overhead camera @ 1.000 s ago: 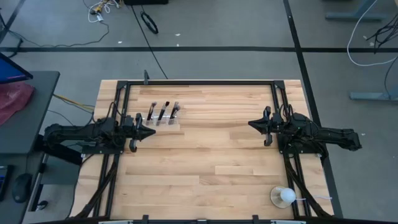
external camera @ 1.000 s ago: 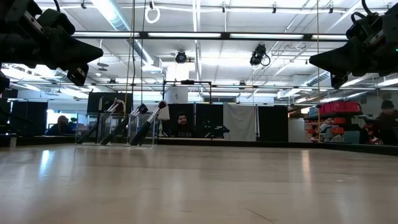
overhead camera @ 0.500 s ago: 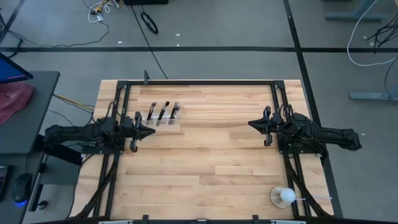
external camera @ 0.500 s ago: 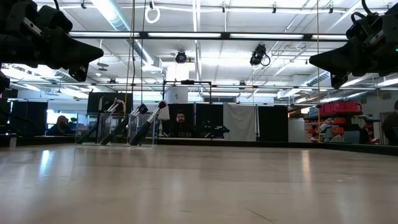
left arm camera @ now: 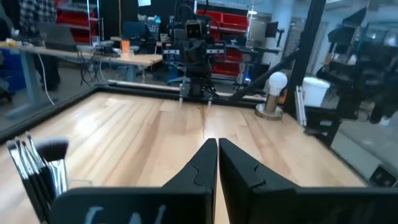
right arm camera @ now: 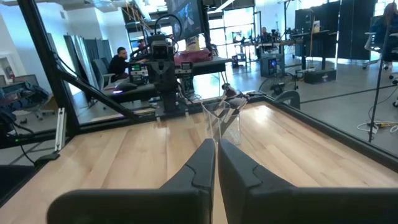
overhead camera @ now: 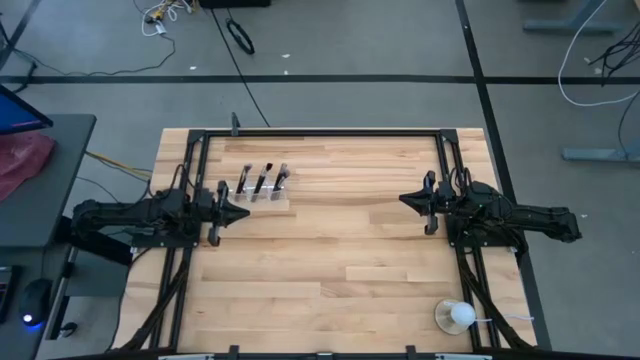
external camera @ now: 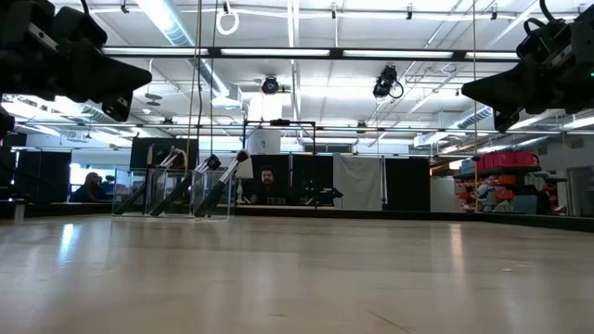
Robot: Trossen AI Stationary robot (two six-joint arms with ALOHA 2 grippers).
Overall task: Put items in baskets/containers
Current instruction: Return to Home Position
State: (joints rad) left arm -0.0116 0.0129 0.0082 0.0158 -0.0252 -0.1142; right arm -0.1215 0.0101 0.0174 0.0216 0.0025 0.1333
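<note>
Kept left gripper (overhead camera: pixel 243 212) in place, fingers pressed together, near clear holder (overhead camera: pixel 270 202) at upper left of high view, brushes (overhead camera: pixel 262 181) standing inside. Kept right gripper (overhead camera: pixel 404 200) closed at centre right. Looked finished with sorting.

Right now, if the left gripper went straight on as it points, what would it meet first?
Likely the right gripper, facing the left gripper across bare table; nothing shows between them. The brush holder stands to the side of that line.
</note>
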